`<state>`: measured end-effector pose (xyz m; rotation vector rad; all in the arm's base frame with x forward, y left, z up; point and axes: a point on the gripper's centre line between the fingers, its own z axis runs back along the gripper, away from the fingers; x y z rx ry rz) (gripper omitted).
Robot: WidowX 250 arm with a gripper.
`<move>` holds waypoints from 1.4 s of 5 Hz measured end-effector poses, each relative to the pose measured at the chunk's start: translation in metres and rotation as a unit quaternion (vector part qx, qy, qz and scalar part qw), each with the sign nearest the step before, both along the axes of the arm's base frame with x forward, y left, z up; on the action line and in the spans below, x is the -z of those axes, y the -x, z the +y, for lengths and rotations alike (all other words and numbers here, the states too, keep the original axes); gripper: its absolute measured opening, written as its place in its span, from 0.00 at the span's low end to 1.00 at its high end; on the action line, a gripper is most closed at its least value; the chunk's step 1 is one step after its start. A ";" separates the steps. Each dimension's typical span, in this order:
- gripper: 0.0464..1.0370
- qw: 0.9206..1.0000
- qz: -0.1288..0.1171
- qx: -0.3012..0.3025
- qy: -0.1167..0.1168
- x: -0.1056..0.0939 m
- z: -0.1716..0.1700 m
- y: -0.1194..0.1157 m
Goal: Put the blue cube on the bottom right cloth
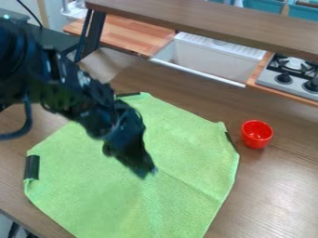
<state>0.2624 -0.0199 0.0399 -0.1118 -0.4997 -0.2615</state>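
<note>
Gripper: my black gripper point(144, 168) hangs over the middle of the green cloth point(105, 186), pointed downward at a slant.
Gripper state: undetermined; I cannot tell whether it is open, closed or gripping anything.
Blue cube: position not confirmed; a small bluish patch point(154, 171) sits at my gripper's end, above the middle of the green cloth, and I cannot tell whether it is the cube.
Arm: my black arm point(77, 90) enters from the upper left and crosses above the green cloth's upper left part.
Green cloth: spread on the brown wooden table point(279, 186), corners set like a diamond, a crease running from near its middle toward its lower right edge.
Dark strips: one at the green cloth's left corner point(31, 167), one at its top corner point(129, 94), one along its right corner point(230, 138).
Red cup: the red cup point(257, 132) stands upright on the table, just beside the green cloth's right corner, apart from it.
Sink: the white toy sink point(208, 58) lies beyond the green cloth's top corner, past the table.
Stove: the toy stove point(282, 86), with black knobs, lies beyond the green cloth, farther right than the sink.
Shelf: a brown shelf point(205, 19) spans the far side, beyond the green cloth.
</note>
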 end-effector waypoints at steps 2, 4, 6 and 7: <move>0.43 0.997 0.013 0.072 -0.026 0.013 -0.024 0.035; 0.81 0.994 0.064 0.078 -0.046 0.040 -0.020 0.038; 0.97 0.993 0.054 0.100 -0.019 0.003 -0.020 0.030; 0.96 0.995 0.066 0.074 0.013 -0.044 -0.001 0.016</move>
